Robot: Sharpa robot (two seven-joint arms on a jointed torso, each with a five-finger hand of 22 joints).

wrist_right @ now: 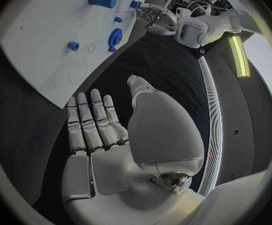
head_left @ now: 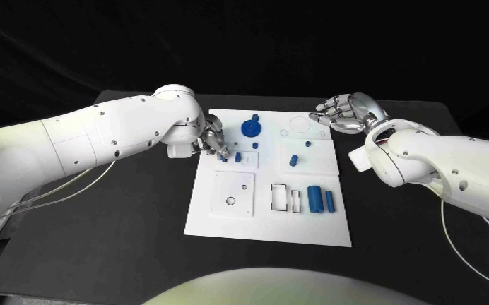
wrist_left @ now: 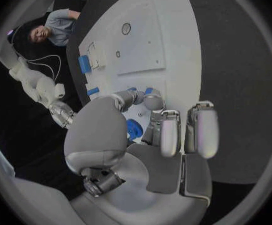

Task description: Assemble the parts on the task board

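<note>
Fingers of left hand pinch a small blue part at task board ten o'clock; right hand, fingers apart, empty, hovers at two o'clock.

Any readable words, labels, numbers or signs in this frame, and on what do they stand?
None can be read. The white task board carries only black outlines of rectangles and circles, no lettering. The small blue parts, the black table and both silver hands show no legible marks.

Bright, even light on the task board, background falling to black; soft shadows under the arms; wrist views bend hard at the rim, with a glaring light strip.
</note>
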